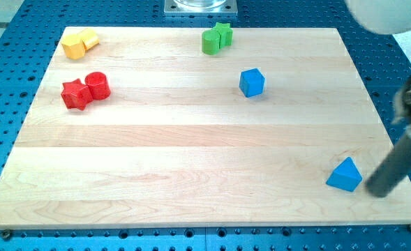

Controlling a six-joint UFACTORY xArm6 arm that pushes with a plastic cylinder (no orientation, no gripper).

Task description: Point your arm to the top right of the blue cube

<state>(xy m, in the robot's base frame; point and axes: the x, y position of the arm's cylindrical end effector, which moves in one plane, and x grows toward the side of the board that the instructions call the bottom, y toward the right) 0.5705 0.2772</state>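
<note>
The blue cube [252, 82] sits on the wooden board [191, 153], above centre and a little to the right. My tip [377, 192] is at the board's lower right, far below and to the right of the cube. The dark rod slants up from it to the view's right edge. The tip is just right of a blue triangular block [345, 175], with a small gap between them.
A green cylinder [210, 42] and a green star [223, 33] stand at the top centre. A yellow hexagon [72, 47] and another yellow block [88, 38] are at the top left. A red star [75, 94] and a red cylinder [97, 85] are at the left.
</note>
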